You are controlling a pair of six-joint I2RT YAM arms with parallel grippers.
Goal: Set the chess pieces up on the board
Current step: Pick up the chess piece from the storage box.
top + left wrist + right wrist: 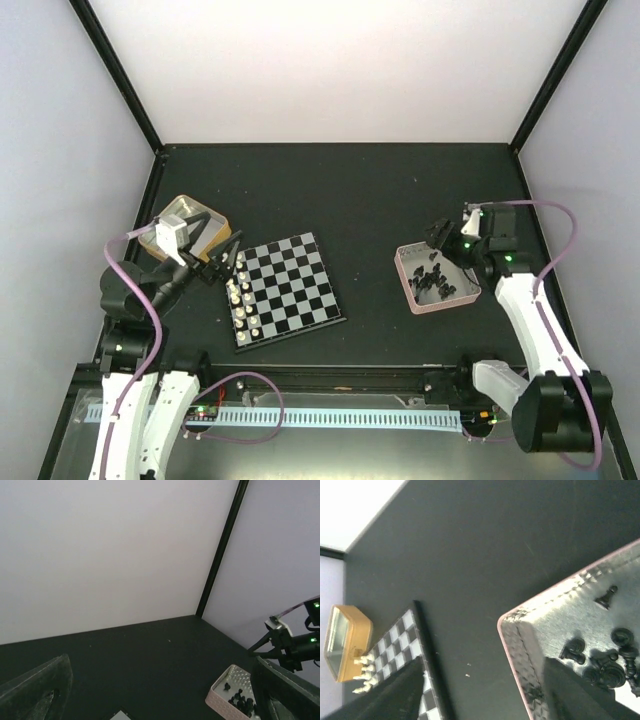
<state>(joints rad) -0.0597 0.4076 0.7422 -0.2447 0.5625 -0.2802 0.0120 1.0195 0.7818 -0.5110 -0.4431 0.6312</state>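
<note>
the left gripper [228,260] is hovering with its fingers spread wide and nothing between them. the gold tin [185,225] is lying just behind it. the cream pieces [243,295] are standing under and just ahead of its tips, along the left edge of the board [295,285]. i am counting about eight of them in two files, though they are too small for an exact tally. no black piece is showing on the board. there is one board, and there are two tins.

well off to the right, the right gripper [440,248] is hanging over the pink tin [443,307], fingers parted and empty, with the black pieces [612,665] directly below it. its wrist view is showing about six, most of them clumped, with one pawn [606,596] sitting apart.

the step in hand is looking like fetching a black piece. the lone pawn is looking like the safest pick: coming straight down and pinching its stem, since reaching into the clump is risking a double grab.
</note>
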